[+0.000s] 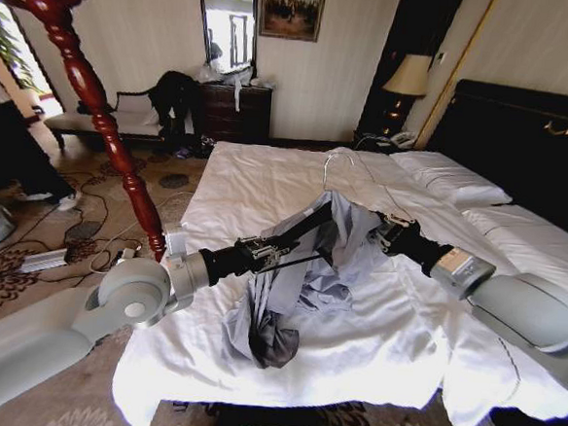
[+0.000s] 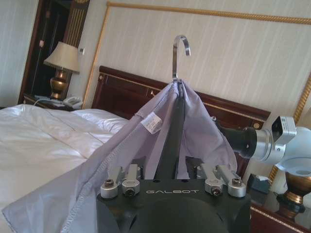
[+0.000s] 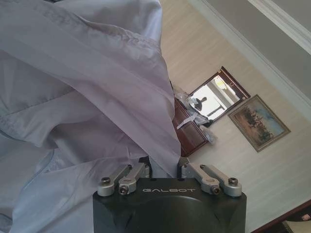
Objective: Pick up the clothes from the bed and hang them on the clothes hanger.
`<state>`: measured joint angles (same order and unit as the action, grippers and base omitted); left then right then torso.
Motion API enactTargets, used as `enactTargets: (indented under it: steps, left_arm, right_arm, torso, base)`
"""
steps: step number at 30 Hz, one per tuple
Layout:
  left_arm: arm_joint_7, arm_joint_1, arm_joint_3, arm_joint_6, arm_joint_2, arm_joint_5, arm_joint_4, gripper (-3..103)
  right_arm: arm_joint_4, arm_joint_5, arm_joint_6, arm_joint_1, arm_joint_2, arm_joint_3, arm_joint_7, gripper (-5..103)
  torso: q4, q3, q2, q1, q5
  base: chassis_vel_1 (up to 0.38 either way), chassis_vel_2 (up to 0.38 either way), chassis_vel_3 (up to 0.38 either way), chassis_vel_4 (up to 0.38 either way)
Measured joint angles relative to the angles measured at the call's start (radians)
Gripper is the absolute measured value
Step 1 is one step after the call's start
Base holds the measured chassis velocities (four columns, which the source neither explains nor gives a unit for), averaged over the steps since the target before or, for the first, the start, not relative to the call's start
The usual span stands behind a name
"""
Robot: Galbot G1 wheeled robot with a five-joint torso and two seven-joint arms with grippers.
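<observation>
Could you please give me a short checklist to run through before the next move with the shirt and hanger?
1. Left gripper holds the clothes hanger: not ok, the hanger's black body runs up from between its parted fingers.
2. Shirt is over the hanger: ok in part; the fabric meets at the silver hook, but much of it hangs bunched below.
3. Right gripper has the shirt: ok, cloth is pinched at its fingers.
4. Shirt is clear of the bed: not ok, its lower end lies on the duvet.
5. Hook is free for hanging: ok, it stands bare above the fabric.
6. Both shoulders are seated in the sleeves: cannot tell.
</observation>
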<state>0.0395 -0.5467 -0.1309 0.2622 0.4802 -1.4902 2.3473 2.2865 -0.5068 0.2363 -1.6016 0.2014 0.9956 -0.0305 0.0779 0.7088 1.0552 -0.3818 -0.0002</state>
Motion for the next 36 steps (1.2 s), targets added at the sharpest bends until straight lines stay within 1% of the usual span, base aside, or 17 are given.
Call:
enactTargets:
  steps: [2, 3, 6, 7, 9, 11, 12, 14, 15, 16, 19, 20, 22, 24, 26, 28, 36]
  left_arm:
    - [0.001, -0.010, 0.037, 0.004, 0.002, -0.024, 0.008, 58]
    - [0.001, -0.010, 0.037, 0.004, 0.002, -0.024, 0.008, 58]
    - [0.003, -0.019, 0.070, 0.008, -0.004, -0.044, 0.021, 74]
    - [0.003, -0.022, 0.078, 0.008, -0.010, -0.045, 0.026, 74]
    - [0.003, -0.028, 0.101, 0.008, -0.020, -0.054, 0.037, 85]
    - [0.004, -0.030, 0.110, 0.008, -0.022, -0.057, 0.041, 85]
    - [0.006, -0.034, 0.129, 0.008, -0.026, -0.064, 0.046, 96]
    - [0.007, -0.052, 0.173, 0.008, -0.029, -0.071, 0.048, 98]
    - [0.007, -0.052, 0.173, 0.008, -0.029, -0.071, 0.048, 98]
    - [0.008, -0.067, 0.203, 0.008, -0.031, -0.079, 0.049, 100]
    - [0.009, -0.140, 0.330, 0.008, -0.038, -0.099, 0.050, 100]
    - [0.009, -0.140, 0.330, 0.008, -0.038, -0.099, 0.050, 100]
    - [0.013, -0.228, 0.457, 0.008, -0.047, -0.100, 0.053, 100]
    - [0.014, -0.248, 0.484, 0.008, -0.047, -0.100, 0.054, 100]
    - [0.016, -0.313, 0.552, 0.008, -0.046, -0.099, 0.057, 100]
    - [0.017, -0.359, 0.581, 0.006, -0.036, -0.088, 0.054, 100]
    - [0.024, -0.459, 0.614, -0.012, 0.020, -0.028, 0.011, 100]
  right_arm:
    - [-0.001, 0.002, -0.001, -0.004, 0.004, 0.004, 0.000, 22]
    - [-0.001, 0.002, -0.001, -0.004, 0.004, 0.004, 0.000, 22]
    - [-0.002, 0.009, -0.004, -0.008, 0.014, 0.005, 0.001, 21]
    - [-0.004, 0.011, -0.005, -0.009, 0.017, 0.005, 0.001, 21]
    - [-0.006, 0.016, -0.006, -0.015, 0.024, 0.007, 0.003, 21]
    - [-0.006, 0.017, -0.007, -0.017, 0.026, 0.008, 0.003, 20]
    - [-0.006, 0.019, -0.007, -0.021, 0.034, 0.011, 0.004, 20]
    - [-0.005, 0.019, -0.007, -0.022, 0.044, 0.013, 0.006, 20]
    - [-0.005, 0.019, -0.007, -0.022, 0.044, 0.013, 0.006, 20]
    - [-0.005, 0.019, -0.007, -0.021, 0.046, 0.013, 0.007, 20]
    - [-0.005, 0.018, -0.007, -0.019, 0.051, 0.013, 0.010, 20]
    - [-0.005, 0.018, -0.007, -0.019, 0.051, 0.013, 0.010, 20]
    - [-0.006, 0.018, -0.007, -0.021, 0.053, 0.014, 0.011, 20]
    - [-0.007, 0.018, -0.007, -0.021, 0.053, 0.014, 0.011, 20]
    - [-0.006, 0.018, -0.007, -0.021, 0.053, 0.016, 0.011, 20]
    - [-0.006, 0.016, -0.006, -0.019, 0.054, 0.018, 0.014, 20]
    - [0.006, 0.015, -0.003, -0.025, 0.075, 0.027, 0.015, 20]
  torso:
    - [-0.0001, 0.000, 0.000, 0.000, 0.0000]
    - [-0.0001, 0.000, 0.000, 0.000, 0.0000]
    - [0.0002, 0.000, 0.000, 0.000, 0.0001]
    - [0.0001, 0.000, 0.000, 0.000, 0.0001]
    - [-0.0001, 0.000, 0.000, 0.000, 0.0001]
    - [-0.0001, 0.000, 0.000, 0.000, 0.0001]
    - [-0.0001, 0.000, 0.000, 0.000, 0.0000]
    - [0.0003, 0.000, 0.000, 0.000, 0.0002]
    - [0.0003, 0.000, 0.000, 0.000, 0.0002]
    - [0.0003, 0.000, 0.000, 0.000, 0.0001]
    - [0.0000, 0.000, 0.000, 0.000, 0.0000]
    - [0.0000, 0.000, 0.000, 0.000, 0.0000]
    - [-0.0001, 0.000, 0.000, 0.000, 0.0001]
    - [-0.0001, 0.000, 0.000, 0.000, 0.0001]
    - [-0.0002, 0.000, 0.000, 0.000, 0.0001]
    - [0.0000, 0.000, 0.000, 0.000, 0.0001]
    - [0.0001, 0.000, 0.000, 0.000, 0.0001]
  base:
    - [0.000, 0.000, 0.000, 0.000]
    - [0.000, 0.000, 0.000, 0.000]
    - [0.000, 0.000, 0.000, 0.000]
    - [0.000, 0.000, 0.000, 0.000]
    - [0.000, 0.000, 0.000, 0.000]
    - [0.000, 0.000, 0.000, 0.000]
    - [0.000, 0.000, 0.000, 0.000]
    - [0.000, 0.000, 0.000, 0.000]
    - [0.000, 0.000, 0.000, 0.000]
    - [0.000, 0.000, 0.000, 0.000]
    - [0.000, 0.000, 0.000, 0.000]
    - [0.000, 0.000, 0.000, 0.000]
    - [0.000, 0.000, 0.000, 0.000]
    - [0.000, 0.000, 0.000, 0.000]
    - [0.000, 0.000, 0.000, 0.000]
    - [0.000, 0.000, 0.000, 0.000]
    - [0.000, 0.000, 0.000, 0.000]
